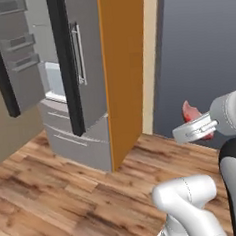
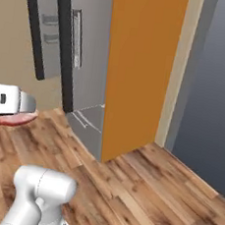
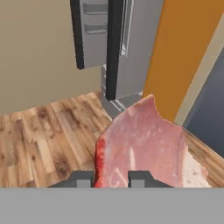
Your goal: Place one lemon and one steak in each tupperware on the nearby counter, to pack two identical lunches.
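The tool is closed narrowly on a steak, its two dark tips pinching the near edge of the slab in the hand view. The meat stands up away from the fingertips, a broad pink face with paler streaks of marbling and a darker red rim down one side. It is in the air, carried out in front of the robot, well above the wooden floor. In the left base view a small part of the pink slab pokes out behind the white wrist; in the right base view it shows as a reddish sliver under the hand at the left edge.

Ahead stand a grey fridge with its door swung open and a tall orange panel beside it.

As for handling, I judge the steak to be light and probably soft, and slick on its faces. Held by one edge, a limp slab could sag or swing as the arm turns, and a thin pinch may slide off. A grip further in from the rim, across the thickest part, would likely hold more surely. How deep the tips reach past the edge is hard to tell, since the slab itself covers them.
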You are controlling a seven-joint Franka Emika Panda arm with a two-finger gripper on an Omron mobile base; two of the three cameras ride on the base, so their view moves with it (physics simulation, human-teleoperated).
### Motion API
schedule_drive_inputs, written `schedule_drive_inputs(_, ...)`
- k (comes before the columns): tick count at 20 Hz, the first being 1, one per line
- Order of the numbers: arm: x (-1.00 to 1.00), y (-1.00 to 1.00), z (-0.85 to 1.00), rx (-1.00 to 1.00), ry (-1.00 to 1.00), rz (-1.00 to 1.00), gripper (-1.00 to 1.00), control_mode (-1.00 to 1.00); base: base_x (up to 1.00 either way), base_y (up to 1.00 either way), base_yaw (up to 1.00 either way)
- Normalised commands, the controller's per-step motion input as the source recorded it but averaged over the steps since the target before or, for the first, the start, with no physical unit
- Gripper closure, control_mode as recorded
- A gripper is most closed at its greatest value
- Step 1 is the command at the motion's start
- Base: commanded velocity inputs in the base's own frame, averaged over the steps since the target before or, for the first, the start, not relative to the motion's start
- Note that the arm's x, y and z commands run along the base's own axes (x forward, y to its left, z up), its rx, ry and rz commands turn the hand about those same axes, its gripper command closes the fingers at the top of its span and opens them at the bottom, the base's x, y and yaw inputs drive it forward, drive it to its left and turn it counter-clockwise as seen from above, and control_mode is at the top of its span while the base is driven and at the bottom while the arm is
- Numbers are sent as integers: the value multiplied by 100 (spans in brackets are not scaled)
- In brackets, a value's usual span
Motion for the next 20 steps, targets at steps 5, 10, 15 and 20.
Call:
schedule_drive_inputs(5, 0, 0, 0, 0, 0, 0, 100, 100, -100, -52, 61)
schedule_drive_inputs(10, 0, 0, 0, 0, 0, 0, 100, 100, -100, -34, 56)
schedule_drive_inputs(15, 0, 0, 0, 0, 0, 0, 100, 100, -100, -11, 50)
schedule_drive_inputs(20, 0, 0, 0, 0, 0, 0, 100, 100, -99, 0, 35)
